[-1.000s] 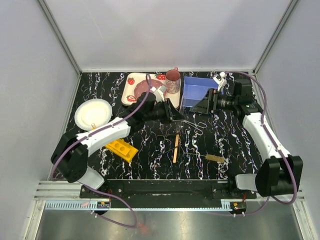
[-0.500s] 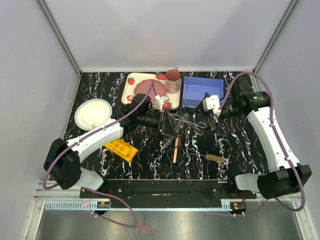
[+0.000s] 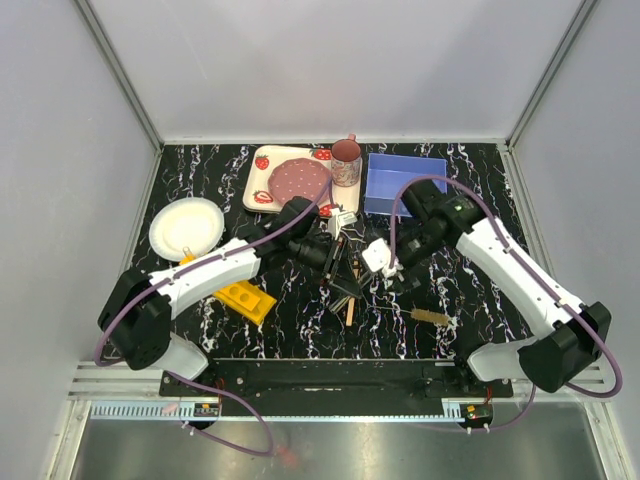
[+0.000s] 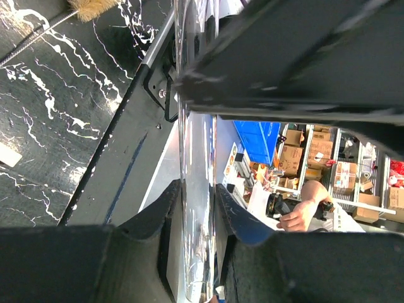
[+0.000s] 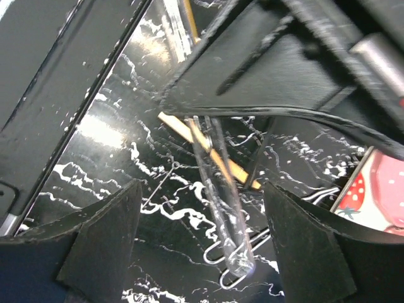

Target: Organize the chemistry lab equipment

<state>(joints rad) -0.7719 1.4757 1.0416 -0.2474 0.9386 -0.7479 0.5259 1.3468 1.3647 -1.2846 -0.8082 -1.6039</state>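
My left gripper (image 4: 197,197) pinches one glass tube (image 4: 191,151) over the middle of the table (image 3: 200,170). Its long axis runs on from my fingers, round end outward. My right gripper (image 5: 201,188) is spread wide just right of it. One stick (image 5: 243,175), one brush (image 3: 432,317), one rack (image 3: 243,298).

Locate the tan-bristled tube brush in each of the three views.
Top external: tube brush lies right of centre, toward the near edge.
Left wrist: its bristles at the top-left corner, cut off.
Right wrist: not in it.
Shared landmark: black white-veined tabletop.
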